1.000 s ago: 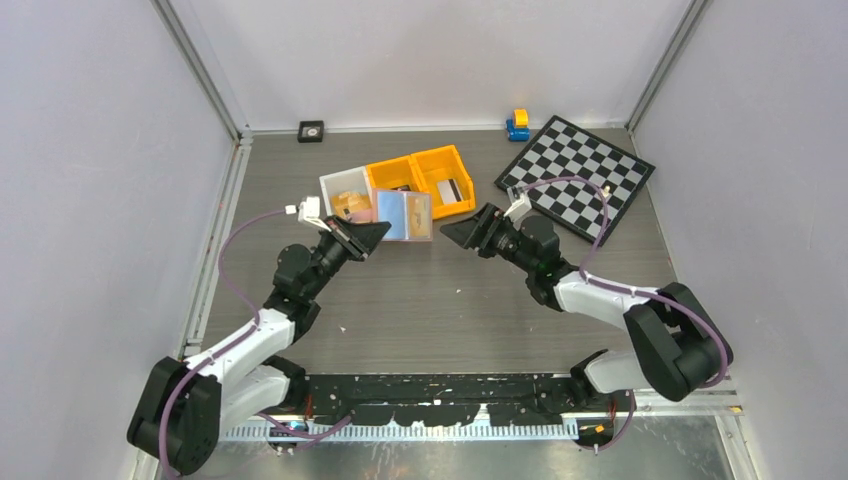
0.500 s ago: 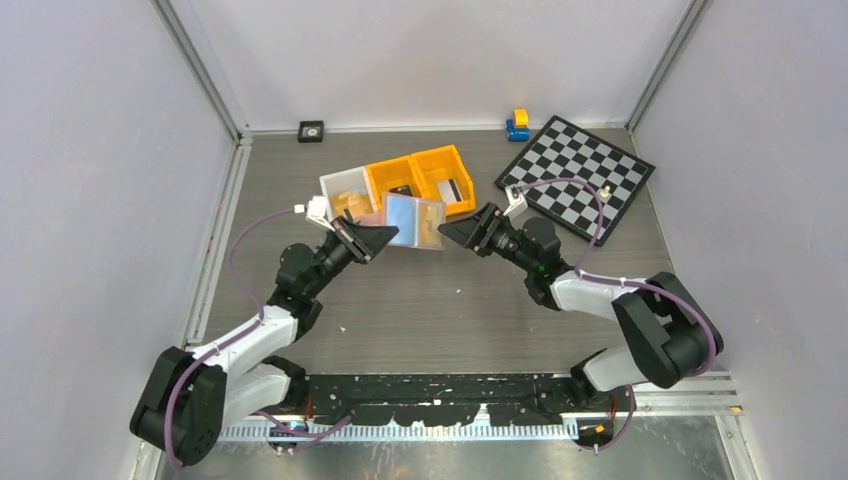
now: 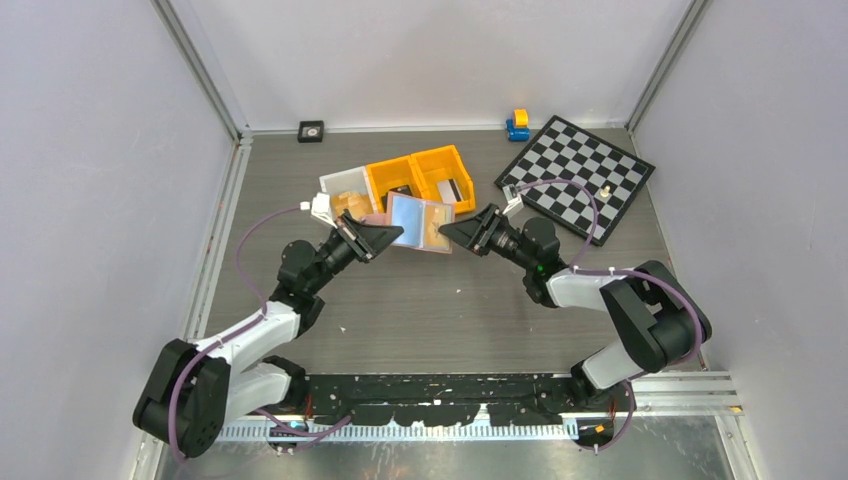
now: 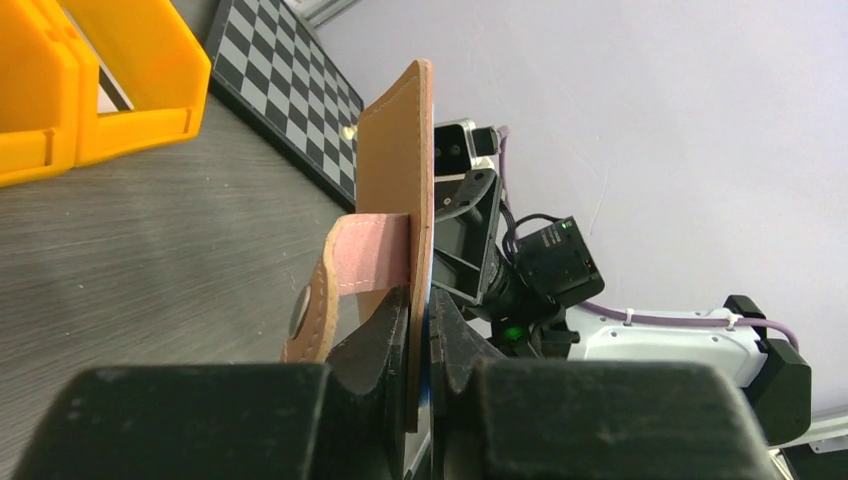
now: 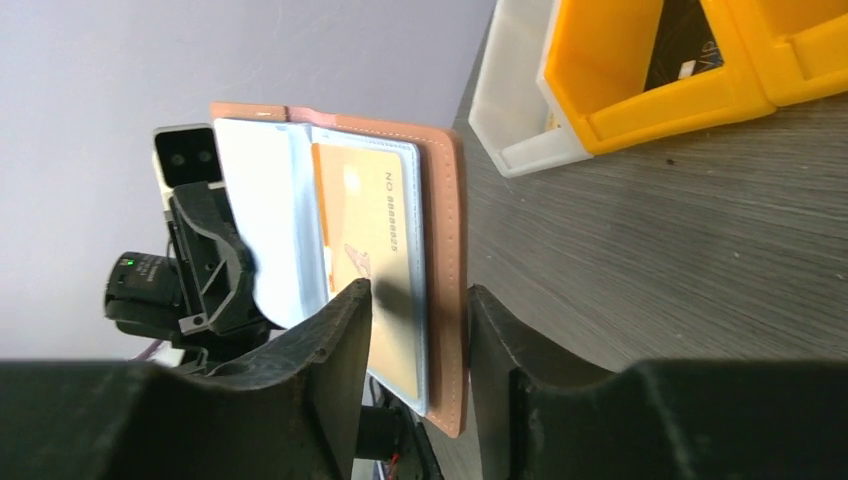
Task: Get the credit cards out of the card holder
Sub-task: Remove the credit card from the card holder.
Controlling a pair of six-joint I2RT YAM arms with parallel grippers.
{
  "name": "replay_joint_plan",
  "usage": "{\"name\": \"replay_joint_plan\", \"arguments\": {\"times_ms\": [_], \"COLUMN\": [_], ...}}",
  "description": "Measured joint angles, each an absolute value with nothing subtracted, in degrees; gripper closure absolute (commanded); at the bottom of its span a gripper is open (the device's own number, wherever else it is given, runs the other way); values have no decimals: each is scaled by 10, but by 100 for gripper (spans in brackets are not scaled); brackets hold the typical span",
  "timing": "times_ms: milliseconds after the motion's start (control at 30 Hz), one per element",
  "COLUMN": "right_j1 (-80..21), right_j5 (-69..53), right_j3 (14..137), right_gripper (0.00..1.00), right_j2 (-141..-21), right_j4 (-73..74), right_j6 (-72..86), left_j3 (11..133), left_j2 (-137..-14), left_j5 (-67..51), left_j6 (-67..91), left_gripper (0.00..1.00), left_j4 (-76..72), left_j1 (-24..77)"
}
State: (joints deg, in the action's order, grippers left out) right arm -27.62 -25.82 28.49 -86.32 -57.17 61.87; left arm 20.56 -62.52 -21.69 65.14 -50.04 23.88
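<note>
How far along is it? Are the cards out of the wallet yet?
Not yet. Done: the holder is held up and open, pinched by the left fingers. In hand: the right fingers stand either side of its edge, not shut yet. Left: the orange card sits in its clear pocket and has to be pulled out.

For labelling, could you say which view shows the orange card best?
Right wrist: the orange card faces the camera, print legible. Top external shows it tiny; left wrist shows only the back of the card holder.
</note>
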Motion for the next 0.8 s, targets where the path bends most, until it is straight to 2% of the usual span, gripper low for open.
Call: {"name": "replay_joint_plan", "arguments": {"times_ms": [333,567,667,800], "right_j1": [-270,-268,-268,-265], "right_j5": [-281,-286,-287,-287], "right_j3": [283,277,274,270], "right_gripper": [62,68,73,86], "right_j2": [-882,-890,-890,-890], "right_j4": [-667,-699,-709,-718], "right_j6": [660,676,678,679], "left_j3": [206,206,206,206], "left_j2": [-618,-615,-614,-610], "left_j5": [-207,-204,-200,-193], "left_j6": [655,653,651,642], "left_gripper": [100,100,100,100], "left_j4": [-496,-489,-484,-471], "left_j1": [235,235,235,235]}}
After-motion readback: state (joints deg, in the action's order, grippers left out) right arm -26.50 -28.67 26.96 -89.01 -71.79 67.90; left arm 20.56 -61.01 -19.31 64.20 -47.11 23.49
